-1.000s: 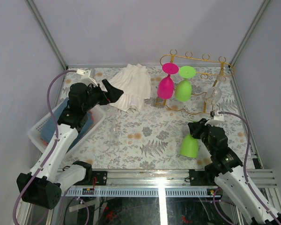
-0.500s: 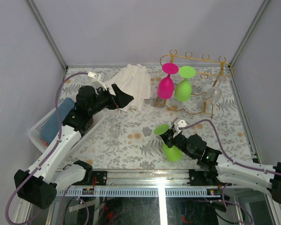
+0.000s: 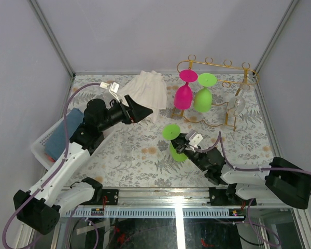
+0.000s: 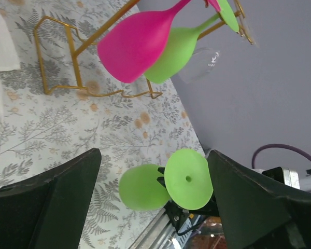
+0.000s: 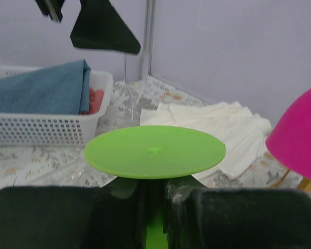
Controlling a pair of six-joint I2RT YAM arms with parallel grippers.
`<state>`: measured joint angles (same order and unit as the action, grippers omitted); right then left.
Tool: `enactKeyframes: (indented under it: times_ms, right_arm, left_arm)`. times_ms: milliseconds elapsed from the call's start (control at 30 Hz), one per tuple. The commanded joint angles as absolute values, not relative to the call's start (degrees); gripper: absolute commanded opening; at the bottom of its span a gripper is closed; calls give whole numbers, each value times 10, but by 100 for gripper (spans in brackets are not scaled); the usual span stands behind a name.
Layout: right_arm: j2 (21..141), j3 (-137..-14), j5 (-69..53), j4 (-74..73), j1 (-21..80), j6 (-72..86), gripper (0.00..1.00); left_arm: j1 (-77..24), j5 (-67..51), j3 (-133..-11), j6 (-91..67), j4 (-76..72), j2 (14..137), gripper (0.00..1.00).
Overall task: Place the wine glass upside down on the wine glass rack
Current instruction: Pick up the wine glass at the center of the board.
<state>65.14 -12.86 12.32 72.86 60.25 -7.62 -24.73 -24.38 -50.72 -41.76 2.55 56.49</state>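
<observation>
Right gripper (image 3: 182, 147) clamped the stem of the upturned green wine glass (image 3: 171, 132) mid-table, nearer than the gold wine glass rack (image 3: 224, 64); the right wrist and top external views showed that grip. Left gripper (image 3: 141, 110) gaped, empty.

The top external camera is looking down from above and behind the arm bases, taking in the whole floral-patterned bench (image 3: 140, 140). The left wrist camera, rolled sideways, is facing across it from farther off towards the gold wire wine glass rack (image 4: 73, 52) and the lime-green plastic wine glass (image 4: 186, 179). The right wrist camera is sitting close behind that glass's foot, facing the white plastic basket (image 5: 41, 129). All three views are sharing the glass.
</observation>
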Motion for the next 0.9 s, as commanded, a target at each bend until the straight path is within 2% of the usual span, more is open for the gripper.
enactKeyframes:
  times_ms: [0,233,633,867]
  right_arm:
    - [700,-178,120,943,606,-116,0]
    - [746,-225,111,976,606,-149,0]
    - [799,-260,88,977,605,-156,0]
    - [810,-272,89,977,605,-162,0]
  left_arm:
    - [-260,-278,-497,-454,-34,561,82]
    - [-276,-283,-489,-477,-54,560,80]
    - [-309,-296,-483,-506,-104,573,66]
    - [-328,-289,-476,-511,-112,576,64]
